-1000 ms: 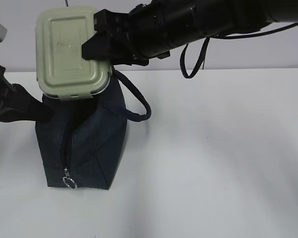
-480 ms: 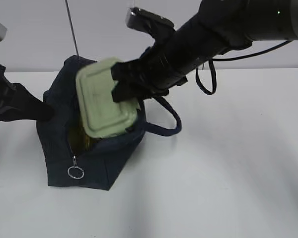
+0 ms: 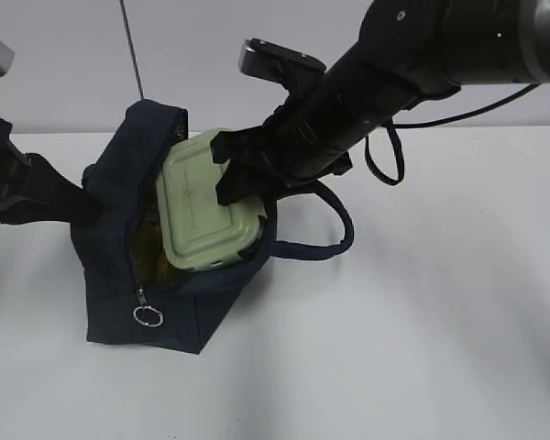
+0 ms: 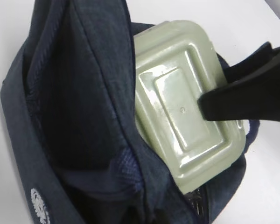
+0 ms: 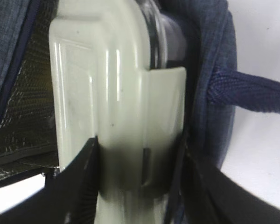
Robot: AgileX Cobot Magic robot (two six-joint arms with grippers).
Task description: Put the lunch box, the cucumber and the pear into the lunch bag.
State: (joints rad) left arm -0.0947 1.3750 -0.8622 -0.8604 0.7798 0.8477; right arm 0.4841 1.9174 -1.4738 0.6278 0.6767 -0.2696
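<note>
1. Gaping below the right pincer [image 3: 231, 174], the lunch bag [image 3: 110, 266] has its left wall pinned by the left pincer [image 3: 84, 209], which is shut.
2. Clamped between the right pincer's jaws, the lunch box [image 3: 202, 215] sits half inside.
3. Releasing now could snag its corner on the rim.

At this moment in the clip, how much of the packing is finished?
The lunch bag stands unzipped, its left side held by the left pincer. In hand: the right pincer grips the lunch box, which sits lid-outward in the opening, partly inside and not released. The cucumber and pear are not on the table; something yellowish shows inside beneath the box, but I cannot confirm either. Left: seat and release the box.
</note>
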